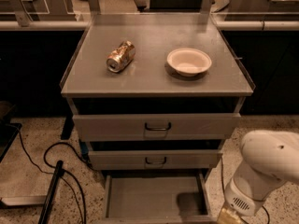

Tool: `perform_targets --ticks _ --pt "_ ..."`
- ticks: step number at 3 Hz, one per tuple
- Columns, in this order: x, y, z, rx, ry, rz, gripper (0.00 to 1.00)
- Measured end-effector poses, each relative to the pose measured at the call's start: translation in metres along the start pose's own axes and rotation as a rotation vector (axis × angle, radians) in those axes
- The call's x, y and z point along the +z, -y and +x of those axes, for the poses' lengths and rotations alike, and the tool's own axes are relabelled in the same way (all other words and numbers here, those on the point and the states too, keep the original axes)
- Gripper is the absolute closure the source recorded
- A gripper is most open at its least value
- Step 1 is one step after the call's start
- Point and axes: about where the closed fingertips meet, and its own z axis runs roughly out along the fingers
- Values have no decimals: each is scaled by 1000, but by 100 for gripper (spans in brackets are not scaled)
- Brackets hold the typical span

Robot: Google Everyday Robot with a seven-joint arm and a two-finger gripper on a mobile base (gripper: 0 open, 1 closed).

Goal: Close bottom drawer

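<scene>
The bottom drawer point(154, 197) of the grey metal cabinet is pulled out toward me. Its shallow grey tray is bare, and its front and handle are cut off by the lower frame edge. Above it the middle drawer point(155, 159) and the top drawer point(157, 126) are pushed in, each with a small dark loop handle. My arm's white rounded housing point(266, 169) is at the lower right, just right of the open drawer. The gripper's tip just shows at the lower frame edge.
On the cabinet top point(156, 76) lie a crushed can point(120, 56) on its side and a white bowl point(188, 61). Black cables point(60, 171) and a dark bar point(50, 195) lie on the speckled floor at the left. Dark counters stand behind.
</scene>
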Motion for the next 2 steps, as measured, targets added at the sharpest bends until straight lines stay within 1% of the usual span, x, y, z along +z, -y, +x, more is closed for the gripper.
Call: perform_targets --ticks 1,2 --pt "61 8 3 62 -9 -50 100" --pt "107 11 -2 89 -28 -90 100"
